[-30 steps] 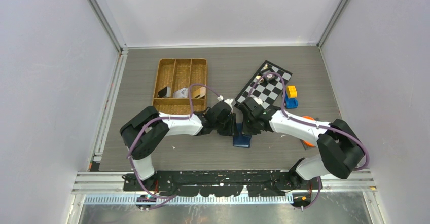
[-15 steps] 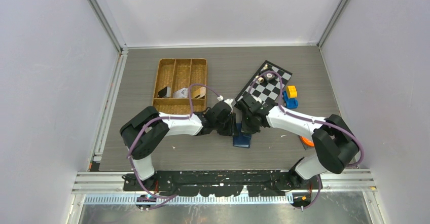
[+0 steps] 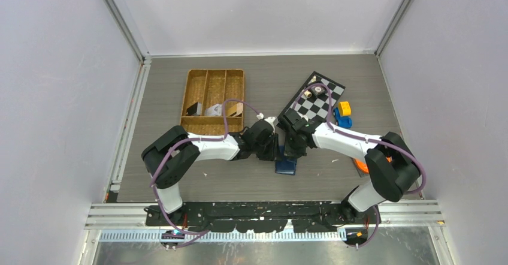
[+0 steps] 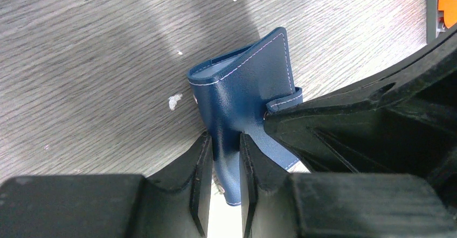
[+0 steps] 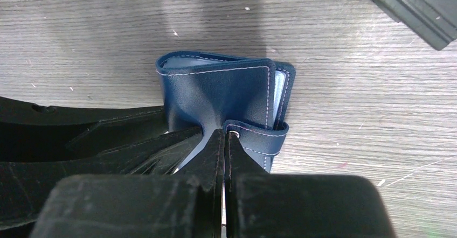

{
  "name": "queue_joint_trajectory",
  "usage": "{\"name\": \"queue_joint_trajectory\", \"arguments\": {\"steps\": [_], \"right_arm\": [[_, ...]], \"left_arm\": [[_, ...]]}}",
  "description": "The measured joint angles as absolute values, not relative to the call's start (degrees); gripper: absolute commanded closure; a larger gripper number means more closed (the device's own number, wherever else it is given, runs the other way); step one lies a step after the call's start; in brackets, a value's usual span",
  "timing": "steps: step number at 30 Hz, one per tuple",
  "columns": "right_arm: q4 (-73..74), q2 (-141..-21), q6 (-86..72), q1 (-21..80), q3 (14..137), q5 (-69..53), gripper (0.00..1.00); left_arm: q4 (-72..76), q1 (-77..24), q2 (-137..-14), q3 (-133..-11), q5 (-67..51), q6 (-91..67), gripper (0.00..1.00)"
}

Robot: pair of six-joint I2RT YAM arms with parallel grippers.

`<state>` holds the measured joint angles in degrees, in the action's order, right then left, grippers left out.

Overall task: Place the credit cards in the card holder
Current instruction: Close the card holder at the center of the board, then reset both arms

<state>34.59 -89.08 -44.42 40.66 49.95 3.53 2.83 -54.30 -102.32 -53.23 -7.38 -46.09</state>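
Note:
The navy card holder [image 3: 286, 166] lies folded on the table between both grippers. My left gripper [image 3: 275, 153] is shut on it. In the left wrist view the holder [image 4: 242, 87] is pinched between the two fingers of the left gripper [image 4: 225, 139]. My right gripper [image 3: 292, 151] is shut, and its tips [image 5: 224, 133] press on the holder's snap tab [image 5: 258, 135], which wraps over the holder's [image 5: 215, 87] edge. A pale edge [image 5: 278, 87] shows inside the fold; I cannot tell if it is a card. No credit card shows plainly.
A brown wicker tray [image 3: 214, 71] at the back left holds dark, white and tan items, too small to tell. A checkerboard [image 3: 313, 102] lies behind the right gripper, with a blue toy car [image 3: 343, 121] and a yellow block [image 3: 344, 107] beside it. An orange object [image 3: 361, 166] sits right.
The right arm's elbow has swung left and its wrist has shifted slightly up-left. Both grippers stay at the holder, and the left arm has not moved.

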Motion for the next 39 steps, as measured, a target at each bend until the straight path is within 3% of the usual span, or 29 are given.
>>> {"name": "queue_joint_trajectory", "arguments": {"steps": [12, 16, 27, 33, 39], "right_arm": [[33.1, -91.4, -45.8, 40.5, 50.7, 1.1, 1.0], [31.8, -89.6, -45.8, 40.5, 49.6, 1.1, 0.98], [33.6, -79.7, -43.7, 40.0, 48.7, 4.3, 0.59], [35.6, -71.7, -42.0, 34.8, 49.5, 5.7, 0.46], [36.4, -68.7, -39.4, 24.0, 48.8, 5.7, 0.35]], "left_arm": [[2.7, -54.2, -102.3, -53.3, -7.6, -46.1, 0.85], [2.5, -54.2, -102.1, -53.3, -7.5, -46.0, 0.77], [-5.9, -54.4, -98.9, -54.6, -4.9, -42.0, 0.4], [-10.8, -51.4, -92.8, -54.6, -4.4, -39.9, 0.26], [-15.4, -42.2, -87.5, -54.7, -4.7, -36.7, 0.14]]}}
